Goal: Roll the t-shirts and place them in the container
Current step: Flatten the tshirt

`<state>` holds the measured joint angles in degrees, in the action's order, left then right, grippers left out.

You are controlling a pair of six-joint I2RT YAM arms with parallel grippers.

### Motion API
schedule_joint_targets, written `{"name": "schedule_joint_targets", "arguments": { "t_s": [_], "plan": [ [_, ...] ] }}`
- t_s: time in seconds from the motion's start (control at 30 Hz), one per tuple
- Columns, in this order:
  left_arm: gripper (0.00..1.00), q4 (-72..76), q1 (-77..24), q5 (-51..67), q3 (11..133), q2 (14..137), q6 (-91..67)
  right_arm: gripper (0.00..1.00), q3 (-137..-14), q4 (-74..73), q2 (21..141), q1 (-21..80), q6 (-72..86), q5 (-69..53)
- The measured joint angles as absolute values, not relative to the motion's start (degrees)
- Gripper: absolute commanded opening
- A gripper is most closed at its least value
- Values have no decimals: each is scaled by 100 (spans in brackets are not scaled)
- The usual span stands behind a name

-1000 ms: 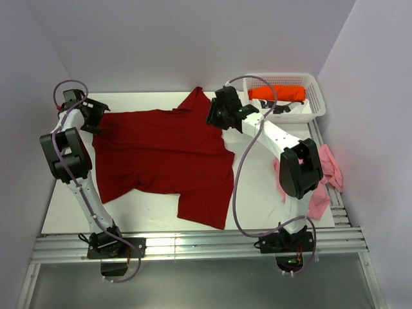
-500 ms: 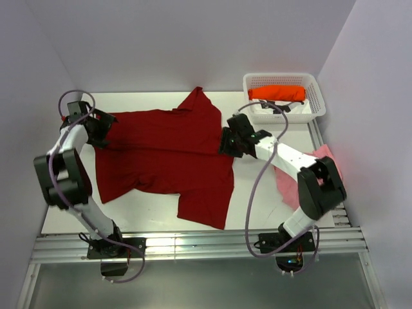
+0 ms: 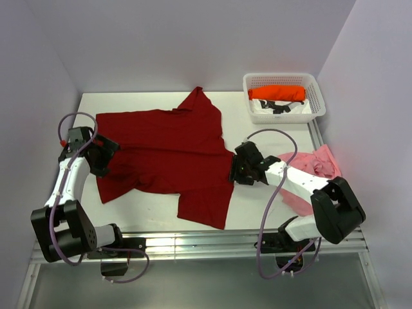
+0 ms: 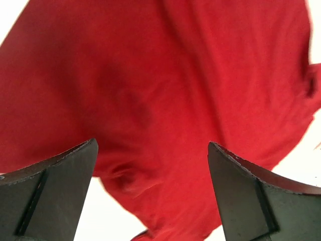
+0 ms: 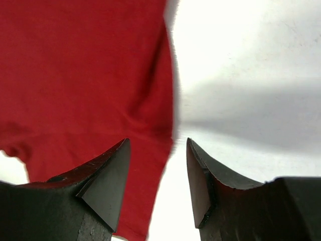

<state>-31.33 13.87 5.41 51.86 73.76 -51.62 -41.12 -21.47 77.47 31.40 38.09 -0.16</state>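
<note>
A dark red t-shirt (image 3: 161, 151) lies spread flat on the white table. My left gripper (image 3: 106, 156) hovers over its left edge, jaws wide open; the left wrist view shows red cloth (image 4: 175, 75) between the fingers, none of it gripped. My right gripper (image 3: 237, 170) is at the shirt's right edge, half open. In the right wrist view the shirt's hem (image 5: 165, 125) runs between the jaws with bare table to its right. A pale pink t-shirt (image 3: 320, 161) lies crumpled at the right, partly under my right arm. A rolled orange t-shirt (image 3: 277, 93) lies in the basket.
The white lattice basket (image 3: 283, 78) stands at the far right corner and also holds something white with dark parts. Walls close in the table (image 3: 141, 206) at the back and on both sides. A metal rail runs along the near edge.
Both arms have drawn back toward the near side. The left gripper slid from the shirt's far left corner down its left edge. The right gripper went from the far sleeve to the right hem.
</note>
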Motion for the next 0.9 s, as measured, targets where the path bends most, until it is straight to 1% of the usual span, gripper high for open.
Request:
{"name": "schedule_joint_targets", "arguments": {
  "t_s": [0.13, 0.37, 0.47, 0.5, 0.57, 0.6, 0.7, 0.9],
  "plan": [
    [96, -3288, 1413, 460, 4831, 7006, -5162, 51, -4093, -2021, 7946, 3142, 3811, 69],
    [96, -3494, 1546, 351, 4812, 6724, -5026, 45, -4091, -1809, 8350, 3177, 3830, 78],
    [95, -3544, 1833, 434, 4812, 6554, -4910, 33, -4084, -1649, 8451, 3236, 3872, 78],
    [96, -3551, 1922, 467, 4812, 6514, -4886, 23, -4086, -1608, 8473, 3251, 3889, 78],
    [96, -3570, 2102, 497, 4812, 6455, -4845, 12, -4086, -1577, 8523, 3267, 3929, 126],
    [95, -3592, 2161, 504, 4812, 6434, -4816, 0, -4088, -1577, 8532, 3264, 3946, 169],
    [96, -3664, 2196, 552, 4812, 6423, -4740, 0, -4091, -1588, 8538, 3111, 3997, 198],
    [94, -3627, 2196, 670, 4595, 6436, -4720, 0, -4108, -1608, 8558, 1990, 4189, 266]
  ]
}}
